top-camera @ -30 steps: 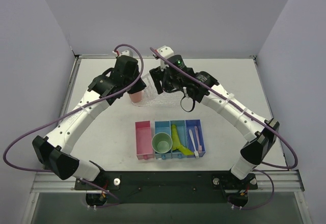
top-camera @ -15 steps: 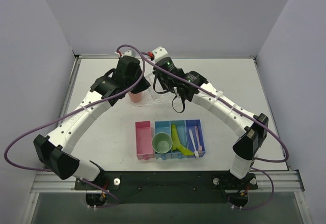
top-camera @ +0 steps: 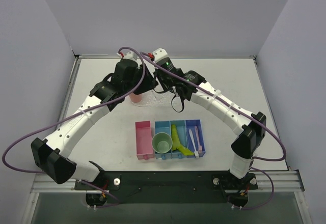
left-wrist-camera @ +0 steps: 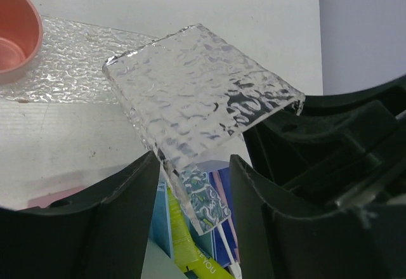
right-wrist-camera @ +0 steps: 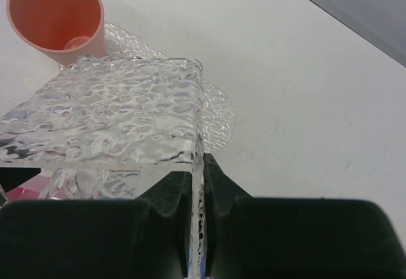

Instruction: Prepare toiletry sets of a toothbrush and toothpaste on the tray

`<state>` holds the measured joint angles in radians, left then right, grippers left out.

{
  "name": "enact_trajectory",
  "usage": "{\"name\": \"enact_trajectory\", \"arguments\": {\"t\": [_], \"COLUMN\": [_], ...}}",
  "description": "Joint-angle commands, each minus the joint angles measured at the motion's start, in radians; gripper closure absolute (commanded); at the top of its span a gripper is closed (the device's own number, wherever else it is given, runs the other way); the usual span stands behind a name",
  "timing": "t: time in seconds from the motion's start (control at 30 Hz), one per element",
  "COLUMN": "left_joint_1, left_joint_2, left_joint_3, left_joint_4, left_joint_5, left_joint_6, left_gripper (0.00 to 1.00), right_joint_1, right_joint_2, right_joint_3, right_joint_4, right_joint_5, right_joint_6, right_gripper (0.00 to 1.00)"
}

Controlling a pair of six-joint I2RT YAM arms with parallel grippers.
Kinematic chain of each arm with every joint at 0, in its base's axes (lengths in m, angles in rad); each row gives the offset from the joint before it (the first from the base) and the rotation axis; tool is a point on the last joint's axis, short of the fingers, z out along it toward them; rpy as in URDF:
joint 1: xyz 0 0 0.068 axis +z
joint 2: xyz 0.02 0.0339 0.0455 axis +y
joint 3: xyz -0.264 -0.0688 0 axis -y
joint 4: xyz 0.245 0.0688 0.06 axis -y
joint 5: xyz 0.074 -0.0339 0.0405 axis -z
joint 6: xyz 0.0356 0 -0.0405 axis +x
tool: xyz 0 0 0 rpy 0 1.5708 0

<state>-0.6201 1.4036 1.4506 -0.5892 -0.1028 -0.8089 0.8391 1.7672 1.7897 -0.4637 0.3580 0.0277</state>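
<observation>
The clear oval tray (top-camera: 153,101) lies flat at the table's far middle, with a pink cup (top-camera: 135,96) standing on its left end. High above it hangs a small clear bumpy rack (right-wrist-camera: 114,114). My right gripper (right-wrist-camera: 198,184) is shut on the rack's thin side wall. My left gripper (left-wrist-camera: 193,190) stands open around the rack's other end (left-wrist-camera: 196,95), fingers apart from it. Yellow-green toothpaste tubes (top-camera: 177,137) and two pale toothbrushes (top-camera: 192,138) lie in the blue bins (top-camera: 170,127). Both grippers meet over the tray, partly hiding it from above.
A green cup (top-camera: 162,143) sits in the light-blue bin; the pink bin (top-camera: 143,140) is at the row's left. The bin row lies near the table's front middle. Grey walls close in the table on three sides.
My left gripper has opened and let go of the rack. My right gripper has shut on the rack's wall.
</observation>
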Motion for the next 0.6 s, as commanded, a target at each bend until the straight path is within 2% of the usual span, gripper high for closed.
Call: {"name": "enact_trajectory", "arguments": {"t": [0.0, 0.13, 0.23, 0.27, 0.37, 0.4, 0.47, 0.57], "left_joint_1": [0.002, 0.003, 0.014, 0.034, 0.101, 0.162, 0.23, 0.263], "left_joint_2": [-0.109, -0.181, -0.227, -0.244, -0.255, -0.253, -0.25, -0.227], "left_joint_3": [-0.068, -0.145, -0.219, -0.232, -0.282, -0.294, -0.312, -0.285], "left_joint_4": [0.146, 0.248, 0.349, 0.373, 0.455, 0.482, 0.551, 0.574], "left_joint_5": [0.037, 0.054, 0.103, 0.129, 0.26, 0.344, 0.42, 0.521], "left_joint_6": [0.042, 0.068, 0.088, 0.093, 0.05, 0.031, 0.004, 0.007], "left_gripper": [0.3, 0.18, 0.15, 0.13, 0.12, 0.12, 0.12, 0.12], "right_joint_1": [-0.035, -0.095, -0.138, -0.152, -0.216, -0.239, -0.256, -0.291], "right_joint_2": [-0.055, -0.081, -0.097, -0.112, -0.164, -0.178, -0.213, -0.238], "right_joint_3": [0.03, 0.007, -0.012, -0.018, -0.082, -0.102, -0.13, -0.13], "right_joint_4": [0.0, 0.007, 0.014, 0.02, 0.089, 0.115, 0.16, 0.169], "right_joint_5": [-0.045, -0.164, -0.224, -0.307, -0.469, -0.499, -0.61, -0.711], "right_joint_6": [0.049, 0.098, 0.116, 0.133, 0.179, 0.201, 0.204, 0.242], "right_gripper": [1.0, 1.0, 1.0, 1.0, 1.0, 1.0, 1.0, 1.0]}}
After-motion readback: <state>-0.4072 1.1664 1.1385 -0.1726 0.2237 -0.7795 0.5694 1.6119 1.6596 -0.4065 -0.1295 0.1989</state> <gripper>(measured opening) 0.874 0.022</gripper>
